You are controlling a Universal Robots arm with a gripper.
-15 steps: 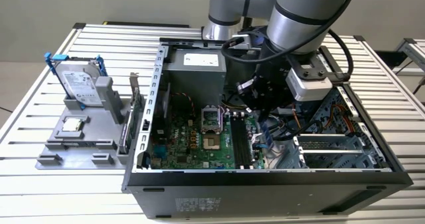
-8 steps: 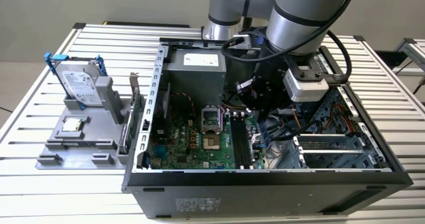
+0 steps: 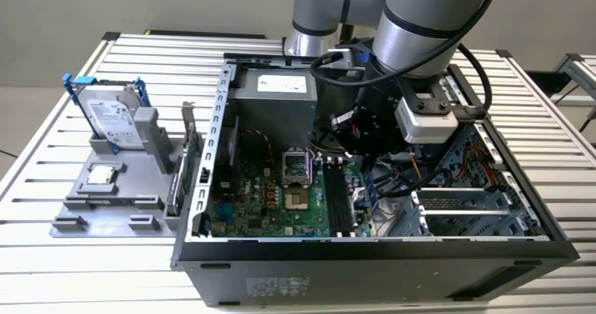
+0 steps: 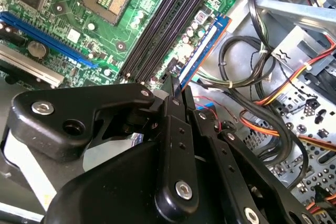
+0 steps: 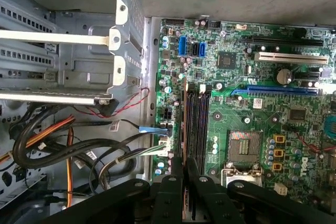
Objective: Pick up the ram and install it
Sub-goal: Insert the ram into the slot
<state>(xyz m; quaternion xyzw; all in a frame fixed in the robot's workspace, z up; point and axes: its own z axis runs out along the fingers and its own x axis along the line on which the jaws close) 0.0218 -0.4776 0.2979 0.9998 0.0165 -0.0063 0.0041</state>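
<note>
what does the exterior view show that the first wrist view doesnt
Exterior view: the grey fixture beside the case, with a hard drive standing in it and a processor chip lying on it, plus the arm above the case. First wrist view: the tool shut on the ram, held edge-on along the memory slots. Both: the motherboard, the processor socket and the cables.

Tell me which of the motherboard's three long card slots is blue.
The blue slot, the one closest to the processor socket in the first wrist view; the white slot and black slot lie beyond it.
</note>
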